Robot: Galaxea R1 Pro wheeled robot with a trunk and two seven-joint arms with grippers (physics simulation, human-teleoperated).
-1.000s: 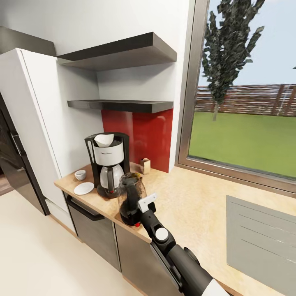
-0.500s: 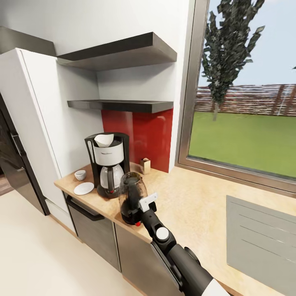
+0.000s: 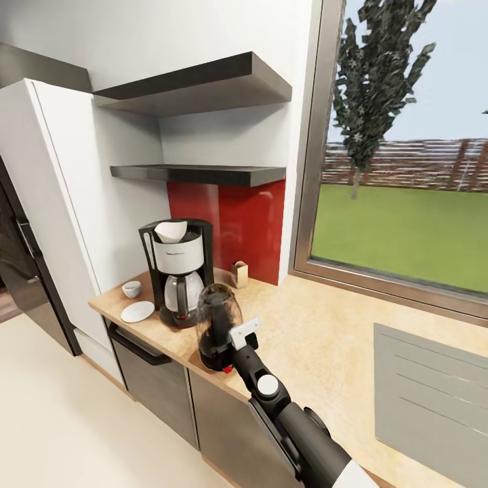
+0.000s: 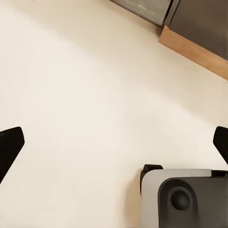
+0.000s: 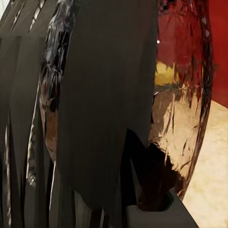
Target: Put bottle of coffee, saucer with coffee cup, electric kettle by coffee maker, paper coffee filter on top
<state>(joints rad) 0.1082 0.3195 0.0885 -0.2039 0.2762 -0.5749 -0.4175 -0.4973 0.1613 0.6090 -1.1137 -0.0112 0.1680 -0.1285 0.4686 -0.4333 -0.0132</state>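
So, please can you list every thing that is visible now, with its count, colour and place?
coffee maker: 1, black and white, on countertop near the red backsplash
paper coffee filter: 1, white, on top of coffee maker
coffee cup: 1, white, on counter beside saucer, not on it
saucer: 1, white, left of coffee maker
electric kettle: 1, dark glass, near counter front edge
small box: 1, tan, by backsplash
shelves: 2, dark, on wall
right gripper: at kettle handle
left gripper: open, above floor

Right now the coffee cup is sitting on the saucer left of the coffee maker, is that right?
Not quite. In the head view the coffee cup stands on the bare countertop just behind the saucer, not on it. Both are indeed left of the coffee maker.
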